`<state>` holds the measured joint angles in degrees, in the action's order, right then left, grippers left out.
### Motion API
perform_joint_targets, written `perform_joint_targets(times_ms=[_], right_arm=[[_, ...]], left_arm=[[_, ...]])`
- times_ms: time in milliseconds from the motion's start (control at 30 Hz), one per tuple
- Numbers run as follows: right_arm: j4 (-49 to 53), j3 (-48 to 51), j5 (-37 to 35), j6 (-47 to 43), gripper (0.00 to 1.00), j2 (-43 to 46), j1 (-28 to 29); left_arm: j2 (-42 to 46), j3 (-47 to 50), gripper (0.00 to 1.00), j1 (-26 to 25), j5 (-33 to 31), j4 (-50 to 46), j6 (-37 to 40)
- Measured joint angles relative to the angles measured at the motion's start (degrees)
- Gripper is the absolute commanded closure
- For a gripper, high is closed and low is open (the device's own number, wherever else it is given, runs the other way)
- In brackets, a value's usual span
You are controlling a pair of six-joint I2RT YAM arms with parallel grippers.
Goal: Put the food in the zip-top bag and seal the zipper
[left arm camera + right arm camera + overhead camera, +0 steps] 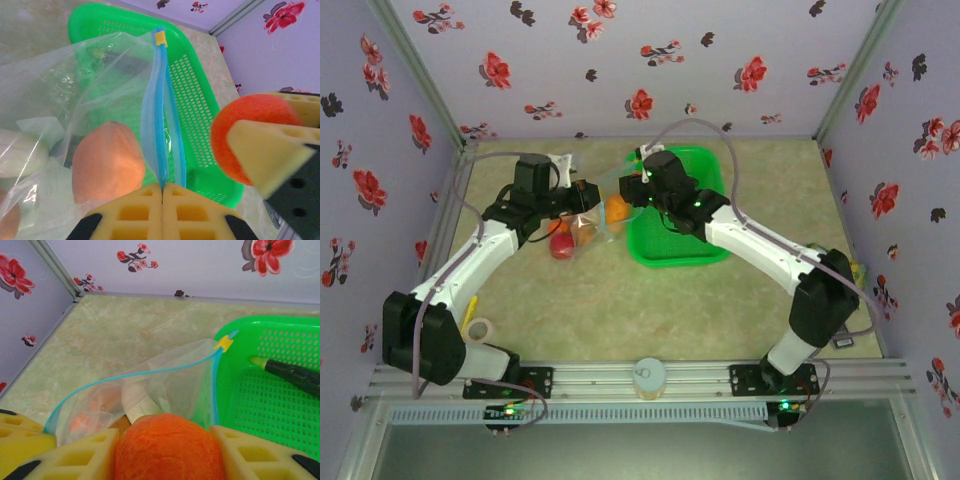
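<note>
The clear zip-top bag point(582, 232) lies left of the basket with a red tomato point(561, 247) and other food inside. My left gripper point(163, 187) is shut on the light-blue zipper point(152, 115) at the bag's mouth, holding it up; a yellow slider point(160, 38) sits at the far end. A brown-orange lump point(107, 162) and a white piece point(20, 152) show through the plastic. My right gripper point(167, 440) is shut on an orange point(167, 450), just above the open bag mouth point(150, 385). From above, the left gripper point(582, 195) and right gripper point(623, 195) are close together.
A green plastic basket point(680, 250) stands right of the bag, its rim touching it, with a dark green vegetable point(292, 374) inside. A tape roll point(478, 329) lies near the left arm's base. Flowered walls close in the table on three sides.
</note>
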<state>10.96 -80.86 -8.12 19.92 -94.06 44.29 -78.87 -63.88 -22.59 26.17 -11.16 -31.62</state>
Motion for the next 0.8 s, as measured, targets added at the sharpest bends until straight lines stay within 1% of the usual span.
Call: perform_joint_targets(times_ms=[133, 333, 533, 600, 667, 800], right_arm=[[0.02, -1.77, 0.79, 0.20, 0.58, -3.32, 0.46], [0.63, -3.61, 1.49, 0.35, 0.51, -6.64, 0.87], [1.44, -5.62, 2.14, 1.22, 0.41, -9.49, 0.87], [1.57, -6.05, 2.27, 1.31, 0.37, -9.99, 0.87], [1.90, -6.12, 2.01, 1.33, 0.30, -10.10, 0.87], [2.60, -6.19, 1.77, 1.20, 0.29, -10.10, 0.76]], left_arm=[[0.00, 0.00, 1.00, 0.00, 0.00, -0.02, 0.02], [0.00, 0.00, 1.00, 0.00, 0.00, -0.02, 0.02], [0.00, -0.02, 1.00, -0.02, 0.00, -0.02, 0.02], [0.00, -0.02, 1.00, -0.02, 0.00, -0.04, 0.02], [0.00, -0.02, 1.00, 0.00, -0.02, -0.17, 0.02], [0.00, -0.02, 1.00, 0.00, 0.00, -0.39, 0.02]])
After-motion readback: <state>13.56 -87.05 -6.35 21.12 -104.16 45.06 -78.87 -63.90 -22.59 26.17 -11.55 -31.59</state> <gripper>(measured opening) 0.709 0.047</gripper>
